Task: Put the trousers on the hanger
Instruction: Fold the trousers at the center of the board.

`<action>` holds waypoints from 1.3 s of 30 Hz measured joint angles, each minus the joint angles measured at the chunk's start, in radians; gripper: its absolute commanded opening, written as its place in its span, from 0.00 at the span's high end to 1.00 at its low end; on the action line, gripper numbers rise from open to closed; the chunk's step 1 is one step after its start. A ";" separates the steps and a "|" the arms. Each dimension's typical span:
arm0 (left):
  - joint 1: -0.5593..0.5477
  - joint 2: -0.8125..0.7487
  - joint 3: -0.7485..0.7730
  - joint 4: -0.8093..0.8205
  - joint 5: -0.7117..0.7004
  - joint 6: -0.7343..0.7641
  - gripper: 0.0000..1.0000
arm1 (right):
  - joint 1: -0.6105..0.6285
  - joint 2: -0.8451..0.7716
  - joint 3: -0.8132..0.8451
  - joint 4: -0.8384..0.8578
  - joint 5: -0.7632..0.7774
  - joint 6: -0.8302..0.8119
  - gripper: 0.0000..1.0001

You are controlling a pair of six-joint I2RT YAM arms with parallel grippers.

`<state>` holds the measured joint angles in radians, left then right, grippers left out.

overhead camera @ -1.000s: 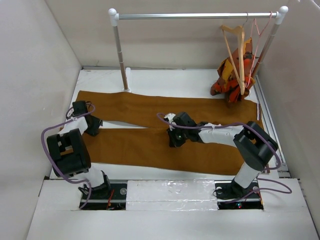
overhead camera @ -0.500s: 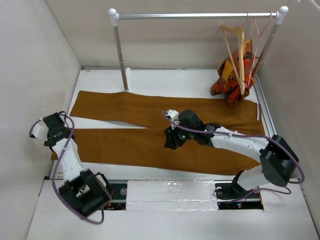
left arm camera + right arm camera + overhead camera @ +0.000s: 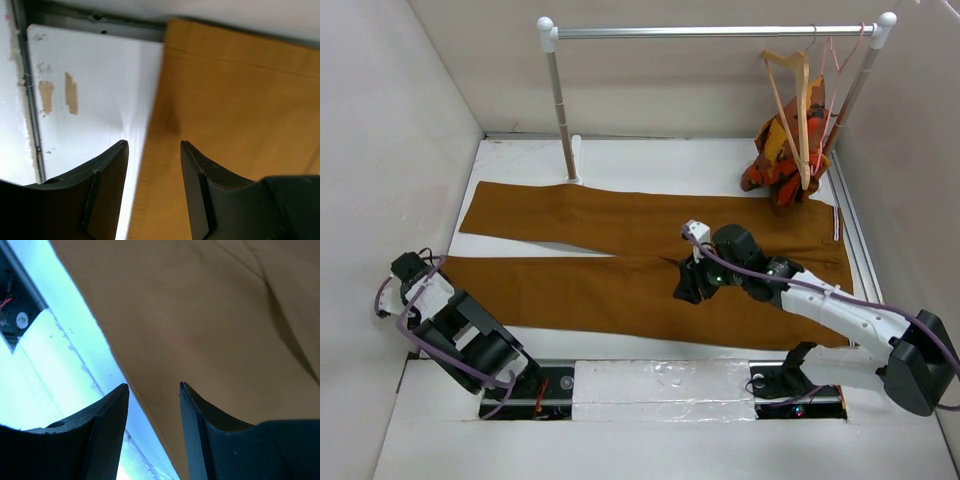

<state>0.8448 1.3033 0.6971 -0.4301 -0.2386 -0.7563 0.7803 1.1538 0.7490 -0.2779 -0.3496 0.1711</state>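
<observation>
- Table [image 3: 520, 160]: white, flat and matte, with scuffed brownish marks in the left wrist view and walled by pale panels.
- Trousers [image 3: 610, 215]: plain rust-brown woven cloth, spread flat across the table. The legs ran left and parted in a narrow V. The waist lay at the right, showing a sliver of striped band at its edge. A stitched hem line crossed the leg end in the left wrist view.
- Clothes rail [image 3: 710, 32]: a round metal tube on white rounded corner fittings, standing at the far side.
- Right gripper [image 3: 688, 285]: dark plastic fingers spread apart and holding nothing, poised over the near edge of the trousers at mid-length.
- Left gripper [image 3: 408, 268]: its dark fingers were likewise apart and empty, over the cuff end of the near leg, where cloth met bare table.
- Hanger [image 3: 805, 105]: pale wood, triangular, hung by its thin metal hook at the rail's right end.
- Patterned garment [image 3: 780, 160]: orange-red-yellow, bunched below the hanger.
- Pink wire hanger [image 3: 835, 70]: thin, just beside the wooden one.
</observation>
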 measured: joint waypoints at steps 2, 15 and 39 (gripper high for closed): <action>0.002 0.014 -0.005 -0.004 -0.007 0.000 0.58 | -0.031 -0.006 0.000 -0.011 -0.003 -0.005 0.50; -0.015 0.087 -0.014 0.079 -0.019 0.010 0.77 | -0.156 -0.076 0.011 -0.074 -0.041 -0.037 0.50; -0.365 -0.279 0.286 -0.039 0.079 0.030 1.00 | -0.526 -0.375 -0.103 -0.434 0.012 0.012 0.63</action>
<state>0.4801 1.0241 0.9833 -0.4690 -0.1596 -0.7261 0.2546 0.7788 0.6460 -0.7120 -0.3378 0.1833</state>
